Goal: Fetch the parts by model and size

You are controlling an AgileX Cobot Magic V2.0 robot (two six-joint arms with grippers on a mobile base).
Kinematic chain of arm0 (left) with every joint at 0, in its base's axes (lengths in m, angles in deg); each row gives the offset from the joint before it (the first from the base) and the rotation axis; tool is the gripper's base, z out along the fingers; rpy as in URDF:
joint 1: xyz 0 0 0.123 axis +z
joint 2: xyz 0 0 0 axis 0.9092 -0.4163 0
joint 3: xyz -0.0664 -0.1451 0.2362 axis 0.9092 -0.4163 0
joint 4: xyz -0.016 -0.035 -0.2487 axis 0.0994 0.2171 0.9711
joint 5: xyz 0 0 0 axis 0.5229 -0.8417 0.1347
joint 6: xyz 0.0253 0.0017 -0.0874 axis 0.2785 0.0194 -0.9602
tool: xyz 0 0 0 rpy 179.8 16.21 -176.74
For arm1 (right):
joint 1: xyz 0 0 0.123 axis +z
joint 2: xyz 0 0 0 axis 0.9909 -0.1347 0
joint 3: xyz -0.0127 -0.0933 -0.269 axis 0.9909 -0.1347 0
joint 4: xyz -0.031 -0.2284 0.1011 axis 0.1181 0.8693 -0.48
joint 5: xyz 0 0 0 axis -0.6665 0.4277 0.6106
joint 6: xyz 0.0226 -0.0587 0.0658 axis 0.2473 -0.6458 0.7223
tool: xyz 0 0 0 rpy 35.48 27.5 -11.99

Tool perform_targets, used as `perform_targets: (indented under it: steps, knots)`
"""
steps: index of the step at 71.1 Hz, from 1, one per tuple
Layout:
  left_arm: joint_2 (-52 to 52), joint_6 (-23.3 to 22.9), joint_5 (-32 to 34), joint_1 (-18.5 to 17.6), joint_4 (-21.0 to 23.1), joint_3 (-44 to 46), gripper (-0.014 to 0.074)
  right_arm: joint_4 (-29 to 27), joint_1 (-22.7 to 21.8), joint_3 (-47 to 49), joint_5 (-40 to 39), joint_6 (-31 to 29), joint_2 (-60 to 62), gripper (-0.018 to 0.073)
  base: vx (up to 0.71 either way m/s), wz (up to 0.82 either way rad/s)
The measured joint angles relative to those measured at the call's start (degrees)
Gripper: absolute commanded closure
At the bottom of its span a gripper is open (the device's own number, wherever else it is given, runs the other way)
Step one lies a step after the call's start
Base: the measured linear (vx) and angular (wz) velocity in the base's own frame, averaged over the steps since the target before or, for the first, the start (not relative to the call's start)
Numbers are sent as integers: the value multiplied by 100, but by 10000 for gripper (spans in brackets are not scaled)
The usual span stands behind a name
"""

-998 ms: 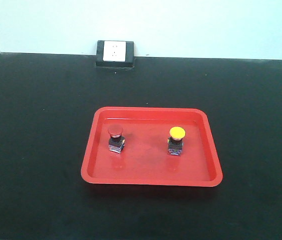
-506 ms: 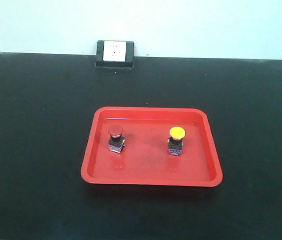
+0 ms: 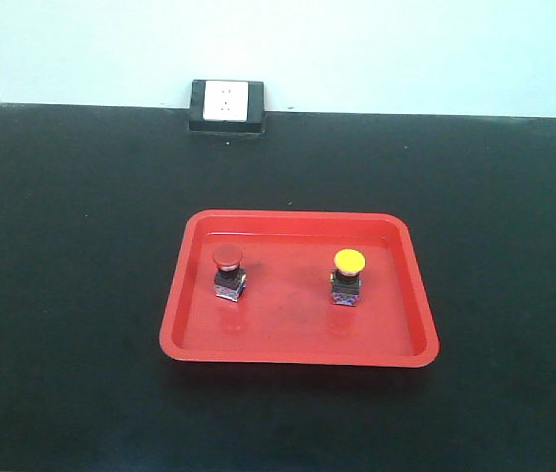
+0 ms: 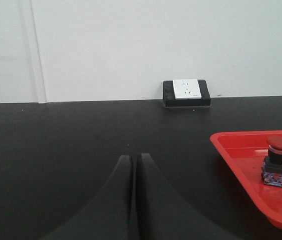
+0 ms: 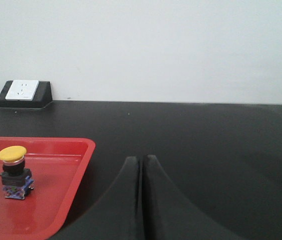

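Note:
Two parts stand upright in a red tray [image 3: 297,351] at the table's middle. The red-capped push-button [image 3: 227,271] is on the tray's left side, the yellow-capped push-button [image 3: 347,275] on its right. The left wrist view has the red-capped push-button [image 4: 277,167] to the right of my left gripper [image 4: 135,159], which is shut and holds nothing, left of the tray [image 4: 240,165]. In the right wrist view the yellow-capped push-button [image 5: 14,171] stands left of my right gripper [image 5: 141,160], also shut and holding nothing, right of the tray [image 5: 76,185]. Neither gripper shows in the front view.
A black wall socket block with a white face [image 3: 226,104] sits at the table's back edge against the pale wall. It also shows in the wrist views as the socket block [image 4: 186,93] and the socket block [image 5: 24,94]. The tabletop [image 3: 61,246] is black.

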Motion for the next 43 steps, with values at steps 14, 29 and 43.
perform_targets:
  steps: [14,29,43]
  knots:
    - [0,0,0,0,0,0,602,-331,0,0,-123,-694,0,569,0,0]
    - [0,0,0,0,0,0,602,-509,0,0,-123,-1040,0,569,0,0]
    - [0,0,0,0,0,0,602,-509,0,0,-130,-847,0,569,0,0]
